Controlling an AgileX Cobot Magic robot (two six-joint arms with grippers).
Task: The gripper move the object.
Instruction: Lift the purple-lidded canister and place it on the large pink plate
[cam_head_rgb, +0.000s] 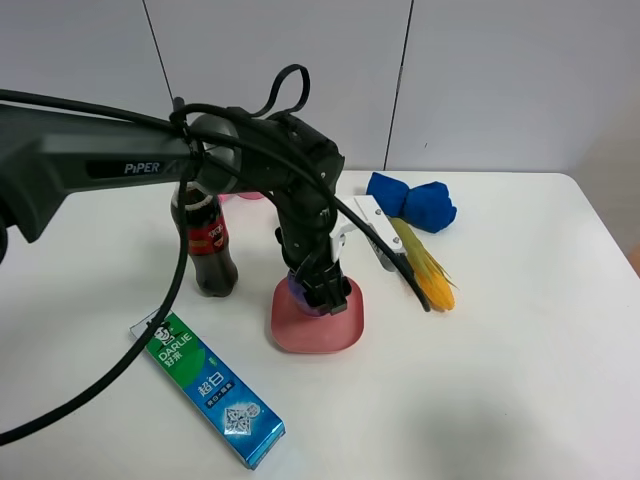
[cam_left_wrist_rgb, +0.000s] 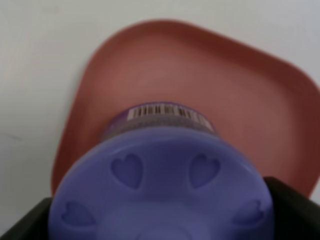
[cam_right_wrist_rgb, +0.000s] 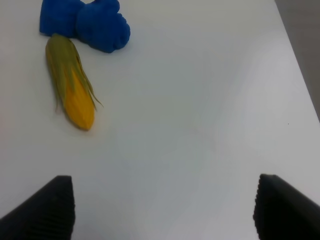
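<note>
The object is a squat lavender-purple container (cam_left_wrist_rgb: 160, 185) with heart-shaped dimples in its lid and a barcode label. It is over the back-left part of a pink square plate (cam_left_wrist_rgb: 210, 65). My left gripper (cam_left_wrist_rgb: 160, 225) is shut on it, with a black finger on each side of the lid (cam_left_wrist_rgb: 292, 205). In the exterior high view the left gripper (cam_head_rgb: 318, 288) points down at the plate (cam_head_rgb: 325, 335), and only a purple edge of the container (cam_head_rgb: 298, 291) shows. My right gripper (cam_right_wrist_rgb: 165, 210) is open and empty above bare table, and is out of the exterior high view.
A cola bottle (cam_head_rgb: 208, 245) stands just left of the plate. A green and blue toothpaste box (cam_head_rgb: 215, 390) lies at the front left. A corn cob (cam_head_rgb: 425, 270) and a blue cloth (cam_head_rgb: 412, 200) lie right of the plate, with a white piece (cam_head_rgb: 372, 225) beside them.
</note>
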